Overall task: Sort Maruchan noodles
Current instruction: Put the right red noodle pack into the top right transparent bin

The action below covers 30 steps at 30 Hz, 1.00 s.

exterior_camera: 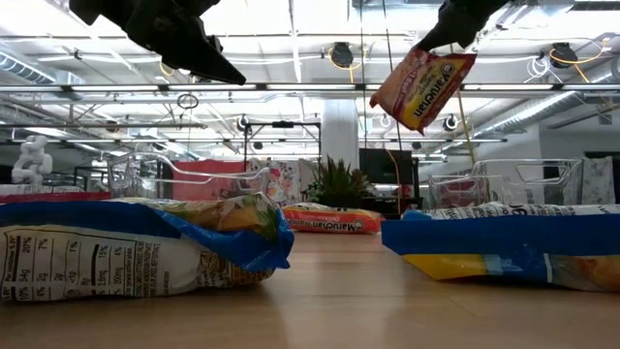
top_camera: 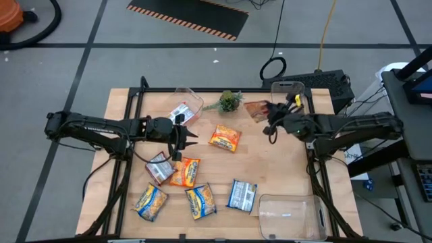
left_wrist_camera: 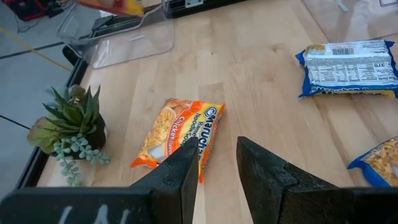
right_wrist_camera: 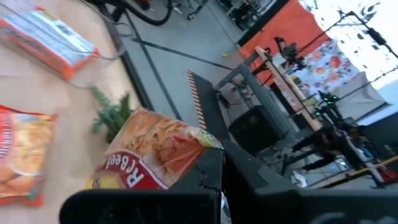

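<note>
Transfer underway: my right gripper [top_camera: 270, 116] is clamped on a red packet [exterior_camera: 422, 85] held aloft near the far bin [top_camera: 289, 88], needing a drop there, while my left gripper [left_wrist_camera: 217, 163] hovers part-open, empty, beside the orange packet [left_wrist_camera: 179, 132].

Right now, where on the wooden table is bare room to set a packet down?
Open wood lies between the orange noodle packet and the right gripper, which holds a red-brown packet in the air, down to the clear plastic bin. It is crowded below the left gripper, where the yellow-and-blue packets and blue-white packet cluster.
</note>
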### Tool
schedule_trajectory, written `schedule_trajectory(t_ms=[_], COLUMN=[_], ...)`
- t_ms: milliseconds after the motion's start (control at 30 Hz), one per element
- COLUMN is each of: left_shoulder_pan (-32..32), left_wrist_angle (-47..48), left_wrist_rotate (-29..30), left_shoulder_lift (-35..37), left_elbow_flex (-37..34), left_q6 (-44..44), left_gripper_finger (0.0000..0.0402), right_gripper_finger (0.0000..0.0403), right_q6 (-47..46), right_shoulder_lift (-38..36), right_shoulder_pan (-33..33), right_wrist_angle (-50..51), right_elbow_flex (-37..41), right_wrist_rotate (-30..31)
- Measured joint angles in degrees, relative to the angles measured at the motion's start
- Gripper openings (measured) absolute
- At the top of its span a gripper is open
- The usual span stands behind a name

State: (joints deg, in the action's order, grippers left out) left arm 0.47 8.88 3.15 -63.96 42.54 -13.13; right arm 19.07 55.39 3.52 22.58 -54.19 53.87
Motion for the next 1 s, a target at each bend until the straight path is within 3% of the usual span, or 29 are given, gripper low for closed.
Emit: schedule_trajectory(t_ms=[500, 767, 1000], left_shoulder_pan=[2.16, 2.14, 2.14], left_wrist_angle=[-0.02, 0.02, 0.04], left_wrist_rotate=[0.01, -0.01, -0.01], left_shoulder_lift=[0.01, 0.00, 0.02], left_elbow_flex=[0.00, 0.00, 0.01], left_q6=[0.35, 1.66, 2.34], left_gripper_finger=[0.0115, 0.0115, 0.0115], right_gripper_finger=[0.0000, 0.0000, 0.0000], right_q6=[4.89, 7.33, 5.67], right_shoulder_lift=[-3.37, -3.25, -3.27], right_shoulder_pan=[-14.91, -21.94, -25.83], right_wrist_angle=[2.57, 3.80, 8.76], right_elbow_flex=[0.00, 0.00, 0.00], right_wrist_rotate=[-0.15, -7.43, -7.52])
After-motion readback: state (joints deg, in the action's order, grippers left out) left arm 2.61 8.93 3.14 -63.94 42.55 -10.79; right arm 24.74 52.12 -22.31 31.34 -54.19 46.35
